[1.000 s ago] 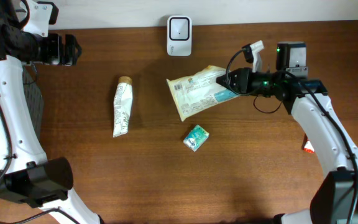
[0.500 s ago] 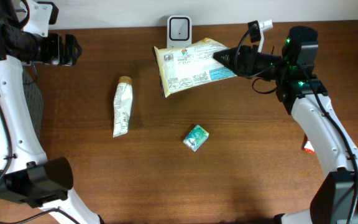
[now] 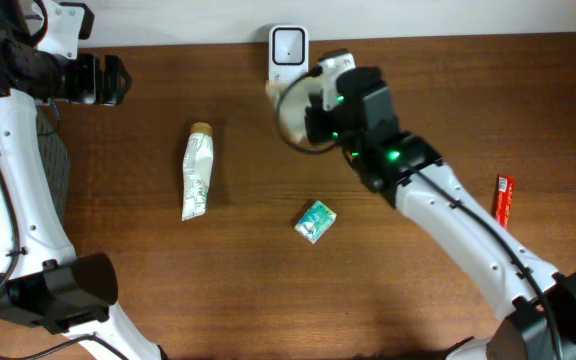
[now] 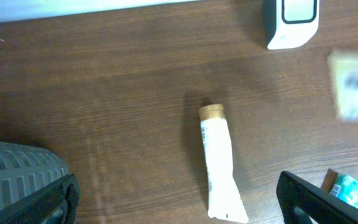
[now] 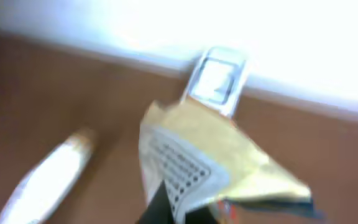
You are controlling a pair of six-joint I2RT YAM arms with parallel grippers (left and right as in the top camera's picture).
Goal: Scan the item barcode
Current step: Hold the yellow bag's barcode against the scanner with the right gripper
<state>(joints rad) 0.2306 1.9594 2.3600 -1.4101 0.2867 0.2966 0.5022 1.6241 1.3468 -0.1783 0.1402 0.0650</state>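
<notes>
While the right tool (image 5: 188,211) is clamping down tight on one end of the crinkly gold-and-white pouch (image 5: 210,168), that pouch is hanging in the air right in front of the white scanner (image 3: 288,45) at the back edge of the counter (image 3: 168,290). So the item isn't lying on the wood at all; it's sitting between the tool and the scanner. From overhead the arm is covering most of it, with only a pale sliver peeking out.

Here's the bit that matters, I think. In the right wrist view, the pouch's long axis is running away from the tool, roughly toward the scanner's window, with the far end almost overlapping it. Everything is blurry, so I can't tell which face is carrying the barcode or whether it's pointing at the window. I'm guessing the next move is a tilt or a twist, with more travel back over the scanner.

The right arm is obviously the nearer one. The left tool (image 3: 120,80) is hovering way over at the counter's back left corner, its jaws spread wide, gripping nothing, well apart from the action.

Meanwhile the tube (image 3: 197,172) and the little green packet (image 3: 316,221) are lying flat on the counter, waiting, and neither is touching anything.
</notes>
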